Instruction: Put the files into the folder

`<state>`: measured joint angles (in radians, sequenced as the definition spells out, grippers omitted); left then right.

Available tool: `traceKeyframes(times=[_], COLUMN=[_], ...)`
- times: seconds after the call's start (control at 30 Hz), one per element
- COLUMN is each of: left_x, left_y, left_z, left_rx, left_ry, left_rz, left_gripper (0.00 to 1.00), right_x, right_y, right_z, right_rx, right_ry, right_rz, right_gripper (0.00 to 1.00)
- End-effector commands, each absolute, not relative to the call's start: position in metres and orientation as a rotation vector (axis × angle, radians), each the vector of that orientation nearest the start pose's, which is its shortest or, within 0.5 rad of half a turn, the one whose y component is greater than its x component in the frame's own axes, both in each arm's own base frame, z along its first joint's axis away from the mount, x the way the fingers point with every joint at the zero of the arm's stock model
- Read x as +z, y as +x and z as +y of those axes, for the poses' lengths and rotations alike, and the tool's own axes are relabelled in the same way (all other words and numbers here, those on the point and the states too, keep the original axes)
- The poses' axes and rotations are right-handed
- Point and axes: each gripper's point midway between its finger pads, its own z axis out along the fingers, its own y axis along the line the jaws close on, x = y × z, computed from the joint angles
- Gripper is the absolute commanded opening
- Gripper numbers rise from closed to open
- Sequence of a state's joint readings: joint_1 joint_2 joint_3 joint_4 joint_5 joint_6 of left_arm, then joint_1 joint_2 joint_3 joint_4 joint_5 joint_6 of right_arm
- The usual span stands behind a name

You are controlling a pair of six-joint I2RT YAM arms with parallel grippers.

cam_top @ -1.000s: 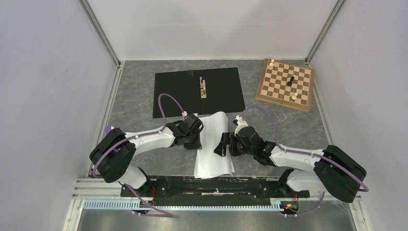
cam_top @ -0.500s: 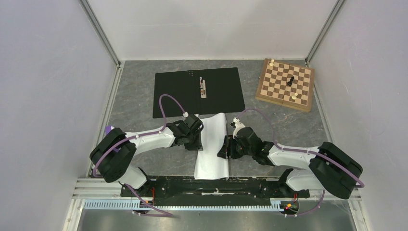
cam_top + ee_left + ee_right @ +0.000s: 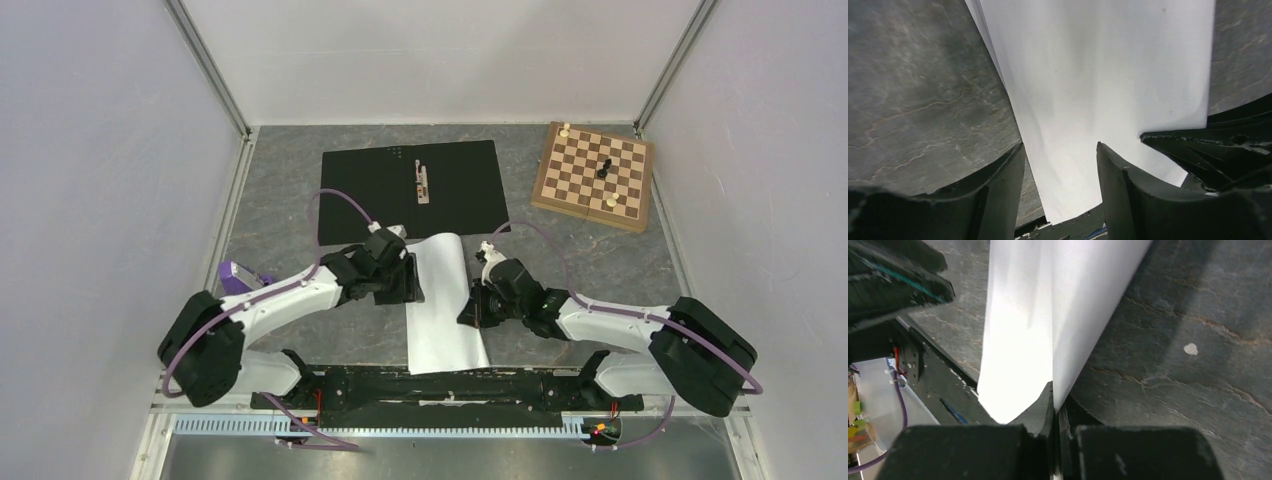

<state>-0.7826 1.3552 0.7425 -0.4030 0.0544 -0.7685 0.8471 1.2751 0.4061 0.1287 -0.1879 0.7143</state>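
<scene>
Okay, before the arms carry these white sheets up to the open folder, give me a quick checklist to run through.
1. Right pincer shut on the edge of the paper sheets: ok.
2. Left pincer gripping the sheets: not ok, its jaws stand open at their left edge.
3. Folder lying open, black inner faces up: ok.
4. Clip raised to take the sheets: cannot tell.
5. Way from the sheets to the folder free of the chessboard: ok, it sits off to the right.
6. Every sheet caught in the right pincer's grip: cannot tell.
</scene>
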Motion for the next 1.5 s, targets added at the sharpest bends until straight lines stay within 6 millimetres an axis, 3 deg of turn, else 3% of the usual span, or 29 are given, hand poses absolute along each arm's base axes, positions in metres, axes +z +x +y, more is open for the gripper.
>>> traceKeyframes(times=[0.0,0.27,0.43,0.73,1.0,1.47], left_x=[0.105,0.171,0.208,0.238,0.256,0.301], left_y=[0.22,0.263,0.276,0.279,0.274,0.261], left_z=[-0.235,-0.206,-0.204,-0.197,-0.202,-0.222], left_rx=[-0.665,-0.914,-1.106,-1.248,-1.369,-1.56], left_ry=[0.034,-0.138,-0.175,-0.16,-0.06,0.195], left_rz=[2.548,2.296,2.155,2.033,1.94,1.781], left_gripper=[0.64,0.68,0.7,0.71,0.73,0.76], right_x=[0.072,0.134,0.182,0.253,0.281,0.332], right_y=[0.173,0.195,0.206,0.226,0.23,0.211], right_z=[0.284,0.296,0.31,0.316,0.308,0.296], right_rx=[1.001,1.054,1.131,1.209,1.303,1.441], right_ry=[-0.326,-0.354,-0.373,-0.371,-0.363,-0.402], right_rz=[2.401,2.31,2.218,2.077,2.013,1.882], right_gripper=[0.0,0.0,0.0,0.0,0.0,0.0])
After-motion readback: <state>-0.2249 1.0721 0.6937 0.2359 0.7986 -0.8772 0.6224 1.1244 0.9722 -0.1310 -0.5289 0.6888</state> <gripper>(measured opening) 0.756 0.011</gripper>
